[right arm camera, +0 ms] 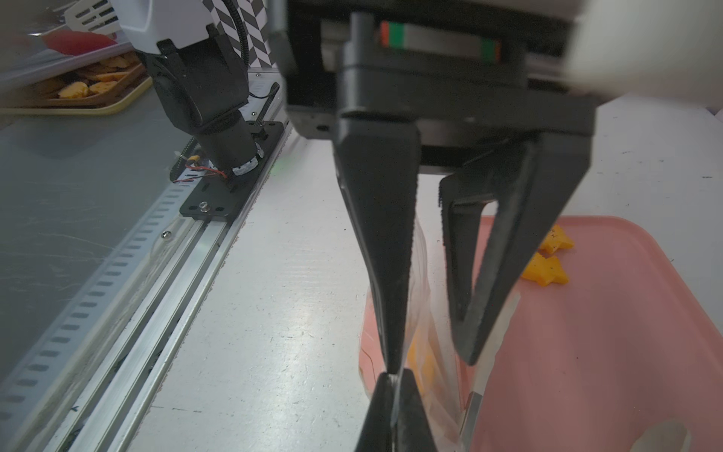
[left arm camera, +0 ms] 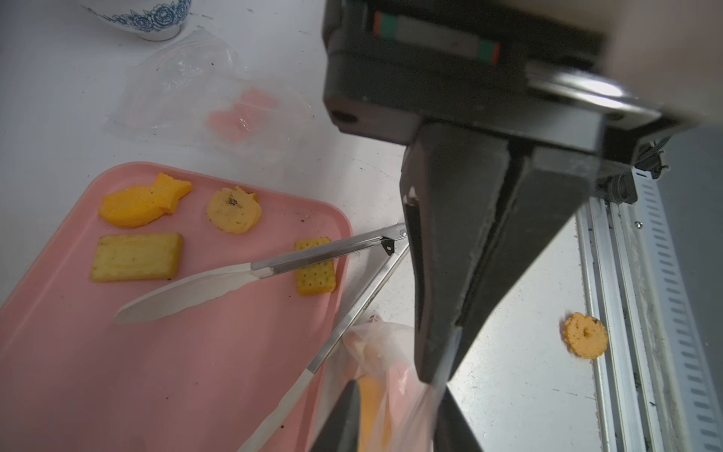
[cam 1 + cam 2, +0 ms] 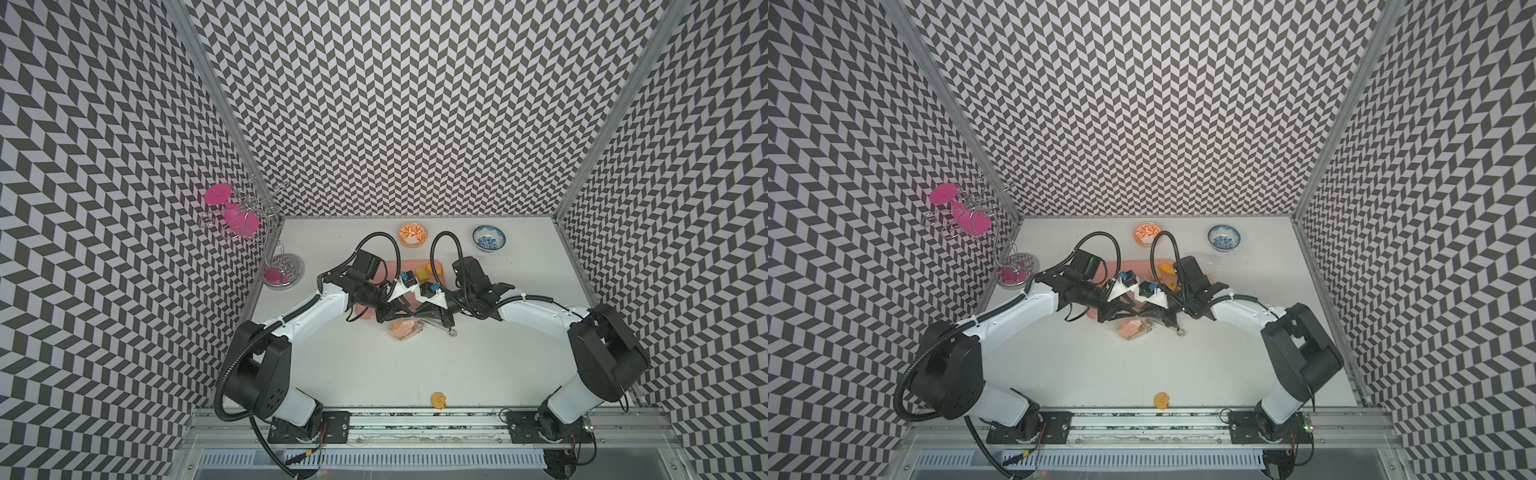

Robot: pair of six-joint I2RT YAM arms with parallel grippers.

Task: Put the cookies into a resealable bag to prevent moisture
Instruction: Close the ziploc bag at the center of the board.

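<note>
A clear resealable bag with yellow-orange cookies inside hangs at the near edge of the pink tray. My right gripper is shut on its thin plastic. My left gripper has a finger close on each side of the bag, and the plastic touches both. On the tray lie a fish cookie, a round one, a rectangle and a square cracker. One flower cookie lies alone by the front rail.
Metal tongs with white tips lie open across the tray's edge. A second, flat clear bag lies behind the tray. An orange bowl and a blue bowl stand at the back. A wire rack holds pink glasses at the left.
</note>
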